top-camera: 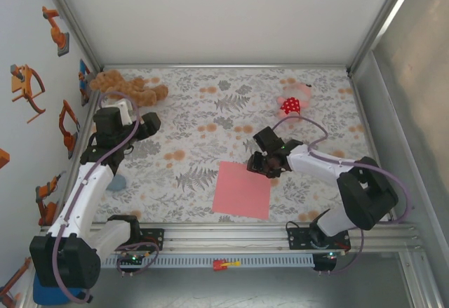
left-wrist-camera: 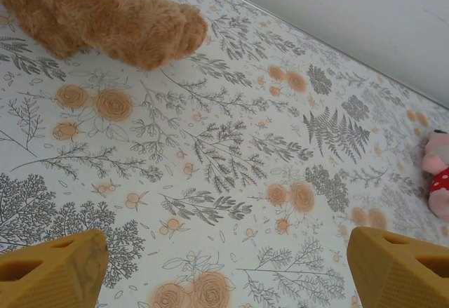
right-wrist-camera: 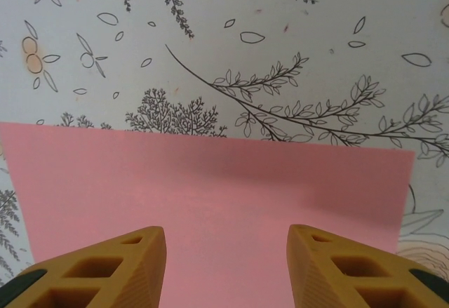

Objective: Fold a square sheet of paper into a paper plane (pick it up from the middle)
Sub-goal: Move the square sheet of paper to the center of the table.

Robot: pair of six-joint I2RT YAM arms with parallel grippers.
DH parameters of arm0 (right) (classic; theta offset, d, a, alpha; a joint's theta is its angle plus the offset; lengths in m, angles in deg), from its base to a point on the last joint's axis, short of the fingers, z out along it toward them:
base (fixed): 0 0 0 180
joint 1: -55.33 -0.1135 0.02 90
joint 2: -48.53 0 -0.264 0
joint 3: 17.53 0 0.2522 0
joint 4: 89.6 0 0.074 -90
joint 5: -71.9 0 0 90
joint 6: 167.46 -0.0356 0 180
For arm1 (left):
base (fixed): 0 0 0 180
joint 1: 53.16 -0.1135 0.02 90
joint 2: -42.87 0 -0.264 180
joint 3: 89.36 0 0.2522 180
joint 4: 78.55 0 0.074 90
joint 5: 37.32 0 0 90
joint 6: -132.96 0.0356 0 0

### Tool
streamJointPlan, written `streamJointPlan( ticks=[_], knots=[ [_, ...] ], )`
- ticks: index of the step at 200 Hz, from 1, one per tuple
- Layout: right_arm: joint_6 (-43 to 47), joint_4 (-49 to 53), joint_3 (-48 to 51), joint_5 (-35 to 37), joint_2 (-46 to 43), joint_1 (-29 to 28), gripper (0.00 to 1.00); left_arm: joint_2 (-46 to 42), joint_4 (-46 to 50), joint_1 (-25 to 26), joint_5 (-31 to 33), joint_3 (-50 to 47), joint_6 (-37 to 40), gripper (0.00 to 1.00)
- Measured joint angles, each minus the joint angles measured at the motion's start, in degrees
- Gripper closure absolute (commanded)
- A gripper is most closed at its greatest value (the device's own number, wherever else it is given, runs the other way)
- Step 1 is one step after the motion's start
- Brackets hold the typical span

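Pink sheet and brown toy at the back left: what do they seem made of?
The pink sheet looks like thin matte paper: it lies flat, is a uniform salmon, and has crisp straight edges and no sheen. The brown toy looks like plush fabric, probably synthetic, with a shaggy, fuzzy pile.

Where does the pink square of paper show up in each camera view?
Top external: the square sheet of paper lies flat front centre, by the right gripper.
Right wrist: it spans the lower half, beneath the fingers.
Left wrist: pink plush toy at right edge.
Shared landmark: floral tablecloth.
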Motion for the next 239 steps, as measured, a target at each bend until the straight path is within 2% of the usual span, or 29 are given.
streamJointPlan(
  ticks=[87,121,164,212,239],
  knots=[
    [0.9,-1.8,-1.9,0.9,5.8,0.0,0.52,2.7,0.1,0.3,-0.2,0.0,0.2,0.14],
    [3.0,-3.7,-8.8,1.5,12.6,1.2,0.53,4.6,0.1,0.3,-1.4,0.0,0.1,0.16],
    [4.7,-7.9,-20.5,0.3,23.1,5.6,0.54,6.8,0.2,0.7,-3.0,0.0,-1.5,0.22],
    [8.0,-10.1,-35.0,-1.0,34.2,9.3,0.55,12.0,0.1,1.6,-6.8,0.0,-7.0,0.37],
    [12.2,-10.1,-40.0,-3.0,37.8,9.9,0.57,17.7,-0.4,4.5,-8.5,0.3,-10.4,0.43]
  ],
)
